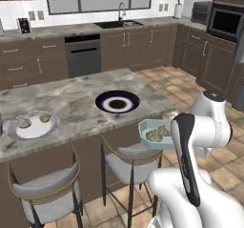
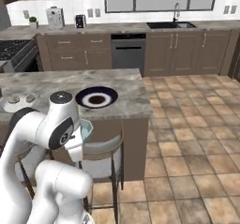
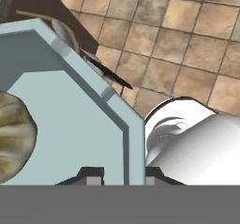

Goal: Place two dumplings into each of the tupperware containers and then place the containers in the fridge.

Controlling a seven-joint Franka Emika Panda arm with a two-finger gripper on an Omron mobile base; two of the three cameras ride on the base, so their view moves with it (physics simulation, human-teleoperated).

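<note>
The light blue tupperware container [image 1: 151,127] hangs in the air just off the island's near edge, above a stool. Its rim wall [image 3: 133,138] sits between the two tips of my gripper [image 3: 123,177], which is shut on it. Two dumplings [image 1: 155,135] lie inside it, and one dumpling [image 3: 14,138] shows large in the hand view. Another two dumplings [image 1: 24,123] rest on the round pale grey plate [image 1: 33,131] at the island's left end. From the right base view, a corner of the container [image 2: 86,129] peeks out beside my arm. Only a sliver of the fridge is in view, at the right edge of the left base view.
A round dark-rimmed plate [image 1: 117,101] sits mid-island on the marble counter [image 1: 71,103]. Two stools [image 1: 131,160] stand under the near edge, below the held container. Tiled floor [image 2: 187,138] lies open to the right. Dark cabinets, a sink and a dishwasher line the far wall.
</note>
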